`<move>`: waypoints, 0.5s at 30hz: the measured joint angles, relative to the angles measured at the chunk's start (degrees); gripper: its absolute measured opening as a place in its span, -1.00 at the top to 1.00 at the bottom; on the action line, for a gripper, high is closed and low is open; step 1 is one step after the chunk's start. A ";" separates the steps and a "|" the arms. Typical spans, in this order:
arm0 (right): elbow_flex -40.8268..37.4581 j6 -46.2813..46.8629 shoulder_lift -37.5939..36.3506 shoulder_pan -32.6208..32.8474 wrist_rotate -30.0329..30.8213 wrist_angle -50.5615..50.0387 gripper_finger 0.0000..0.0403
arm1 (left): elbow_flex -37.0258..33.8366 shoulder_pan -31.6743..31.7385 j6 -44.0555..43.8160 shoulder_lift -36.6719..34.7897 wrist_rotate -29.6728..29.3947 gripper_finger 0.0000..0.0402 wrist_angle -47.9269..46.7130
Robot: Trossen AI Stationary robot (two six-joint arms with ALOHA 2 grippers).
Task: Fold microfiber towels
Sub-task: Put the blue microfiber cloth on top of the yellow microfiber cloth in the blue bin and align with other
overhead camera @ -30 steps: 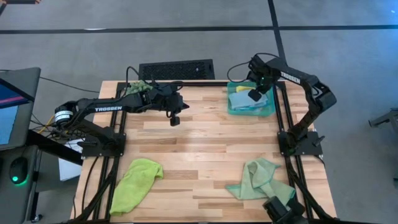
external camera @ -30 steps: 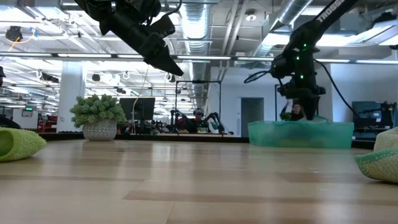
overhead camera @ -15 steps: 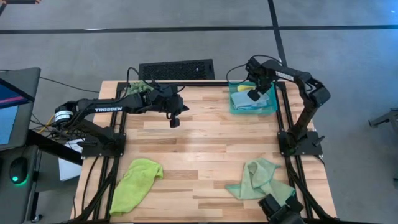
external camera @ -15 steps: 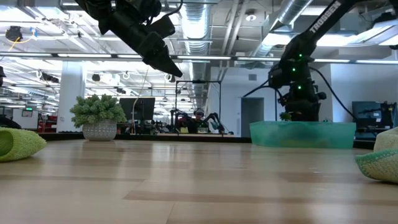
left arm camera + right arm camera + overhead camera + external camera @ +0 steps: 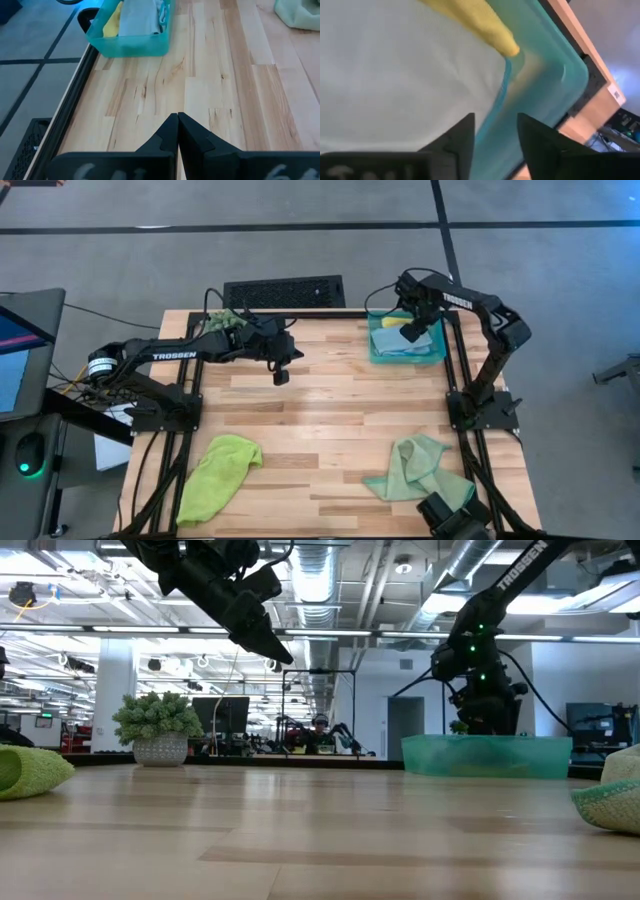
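A teal tray [image 5: 438, 358] sits at the table's far right and holds a folded light blue towel [image 5: 395, 75] with a yellow towel [image 5: 475, 20] beside it. My right gripper [image 5: 495, 120] stands open, pointing steeply down into the tray over the blue towel's edge, near the tray wall [image 5: 545, 65]. A lime green towel [image 5: 220, 470] lies crumpled at the near left. A pale sage towel [image 5: 418, 470] lies crumpled at the near right. My left gripper [image 5: 281, 376] hangs shut above the bare table, left of the tray. My right gripper comes from above with one finger [image 5: 462, 137] over the light blue towel's edge and the other [image 5: 537, 142] over the tray floor. Whether the fingertips touch the cloth I cannot tell.
A small potted plant [image 5: 222, 322] stands at the far left behind my left arm. A black grille [image 5: 284, 291] lies beyond the far edge. Bare wood stretches across the middle of the table [image 5: 330, 420], between the two crumpled towels and the tray.
My right gripper has tipped more steeply downward over the tray, staying above the towels inside it. My left arm has kept still.
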 joint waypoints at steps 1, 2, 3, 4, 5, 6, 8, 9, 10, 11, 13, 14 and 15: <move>0.65 0.45 0.00 0.00 0.00 -1.56 0.05 | 0.00 0.00 0.00 0.00 0.02 1.00 0.00; 1.28 1.36 0.00 0.00 0.00 -3.22 0.00 | 0.00 0.00 0.00 0.00 0.00 1.00 0.02; 1.76 2.73 -0.02 0.00 -0.02 -4.49 -0.04 | 0.00 0.00 0.00 0.00 0.00 1.00 0.00; 1.88 4.38 -0.25 0.02 -0.36 -5.06 -0.08 | 0.00 0.00 -0.01 0.00 0.01 1.00 0.01; 1.75 5.62 -0.52 0.07 -1.35 -5.35 -0.10 | 0.00 0.00 -0.05 0.00 0.02 1.00 0.00; 1.28 6.12 -0.87 0.14 -2.73 -5.58 -0.10 | -0.02 0.00 -0.21 0.00 0.01 1.00 -0.02; -0.38 6.45 -1.49 0.70 -3.94 -5.25 -0.04 | 0.00 0.00 -0.24 0.00 0.02 1.00 -0.04; -1.30 7.12 -1.62 1.01 -4.18 -4.23 0.02 | 0.00 0.00 -0.24 0.00 0.02 1.00 -0.05; -2.20 7.63 -1.62 1.32 -4.75 -3.00 0.11 | 0.00 0.00 -0.20 0.00 0.01 1.00 -0.04; -3.32 7.77 -1.62 1.61 -5.86 -1.66 0.22 | 0.00 0.00 -0.20 0.00 0.02 1.00 -0.04; -5.53 7.41 -1.62 2.02 -7.68 0.16 0.50 | 0.00 0.00 -0.19 0.00 0.08 1.00 -0.07; -6.43 7.37 -1.62 2.18 -7.75 1.20 0.65 | 0.00 0.00 -0.17 0.00 0.15 1.00 -0.05; -7.05 7.36 -1.62 2.49 -7.74 2.59 0.80 | 0.00 0.00 -0.17 0.00 0.21 1.00 -0.05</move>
